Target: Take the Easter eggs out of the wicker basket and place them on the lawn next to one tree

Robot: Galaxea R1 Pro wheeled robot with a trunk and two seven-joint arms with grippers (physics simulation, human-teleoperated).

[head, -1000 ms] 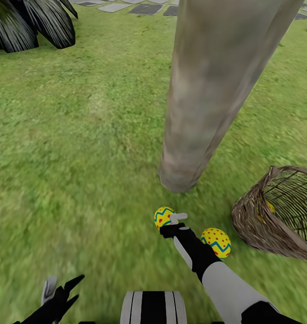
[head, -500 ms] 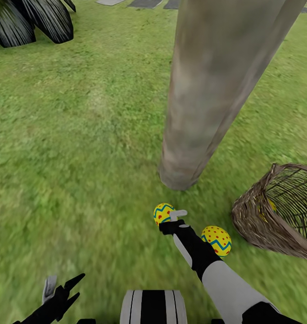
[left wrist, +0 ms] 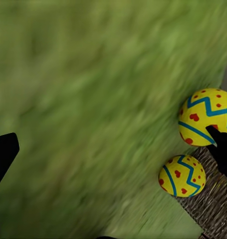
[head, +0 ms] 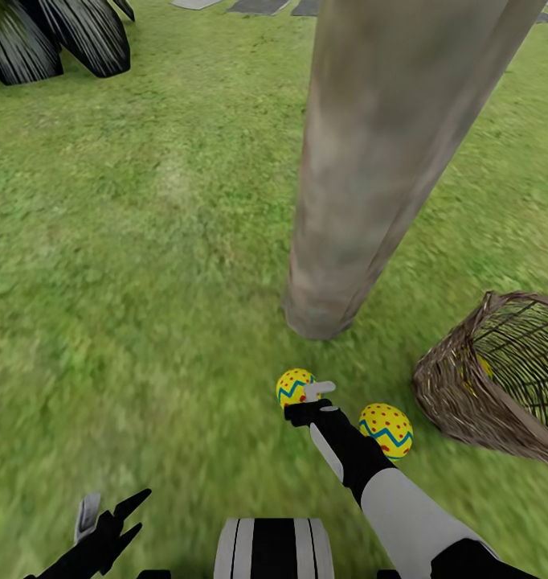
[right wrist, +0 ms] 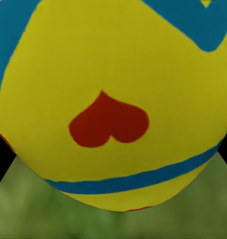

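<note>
One Easter egg (head: pixel 293 387) sits low over the lawn (head: pixel 145 281), clamped in the right gripper (head: pixel 312 400) just near of the tree (head: pixel 370 177). A second egg (head: pixel 386 431) lies right of it, beside the tipped wicker basket (head: pixel 467 402). The left gripper (head: pixel 105 515) hangs spread apart, holding nothing.

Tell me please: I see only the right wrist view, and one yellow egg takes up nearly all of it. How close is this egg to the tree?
Observer: In the head view the held egg is just in front of the base of the tree trunk, between the fingers of the right gripper.
Operator: Where are the other eggs?
Observer: A second egg lies on the lawn, beside the right forearm.
Operator: And the third?
Observer: A yellow patch shows through the weave of the wicker basket; it is probably the third egg, inside.
</note>
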